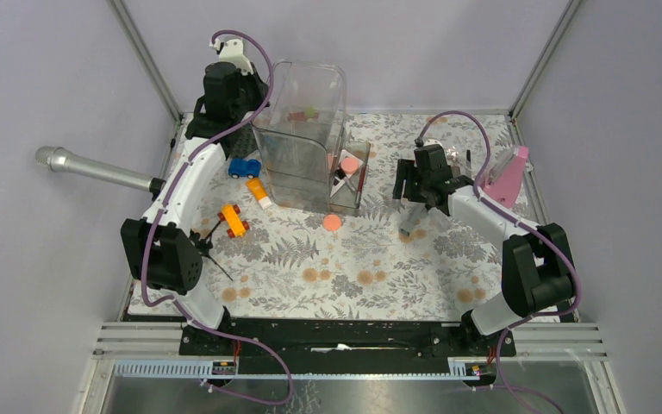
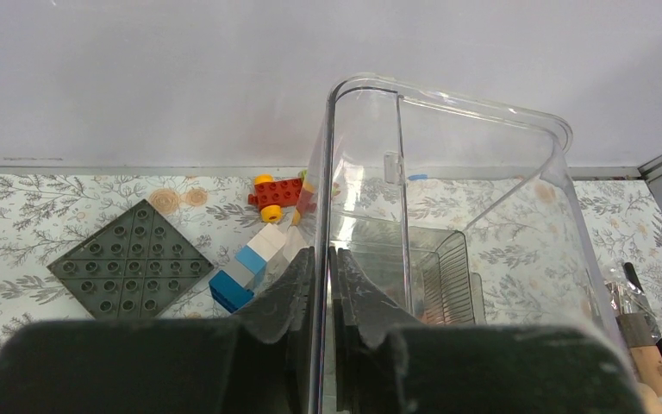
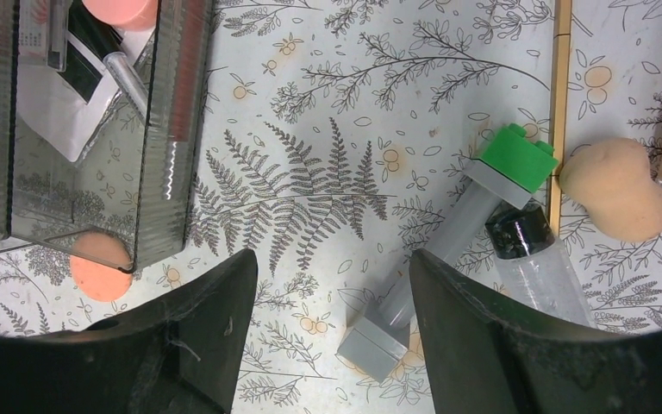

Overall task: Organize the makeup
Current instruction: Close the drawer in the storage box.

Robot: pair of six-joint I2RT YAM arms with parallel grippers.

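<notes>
- The grey tube with green cap [image 3: 452, 246] is seen lying flat on the floral table cover [image 3: 310, 129]. It lies in the gap below the right gripper [image 3: 332, 259], nearer one finger than the other, and is not gripped.
- The right gripper's jaws are spread wide, with nothing held between them.
- One clear tube with a black cap [image 3: 539, 263] lies just beside the grey tube, apparently touching it near the caps. One beige sponge [image 3: 616, 190] rests near both.
- The left gripper [image 2: 321, 272] is closed narrowly on the wall of a tall clear container [image 2: 483, 164], with a finger on each side of the wall.
- Two coral-pink round discs are counted. One [image 1: 333, 222] lies on the table just beside the low clear tray [image 3: 168, 129], and the other [image 3: 121, 9] lies inside that tray.
- A white palette [image 3: 52, 112] with a dark patch also lies in the tray.
- A tan-handled brush [image 2: 642, 341] is seen at the edge of the left wrist view. How many brushes lie there cannot be told.
- One blue toy car [image 1: 243, 167], one orange block [image 1: 259, 191] and one orange toy car [image 1: 234, 220] lie left of the container.
- One dark grey baseplate [image 2: 129, 267] and one red brick car [image 2: 280, 191] lie behind it.
- One silver pole [image 1: 95, 168] juts in from the left.
- Fine print on a clear item in the tray is too small to be read.
</notes>
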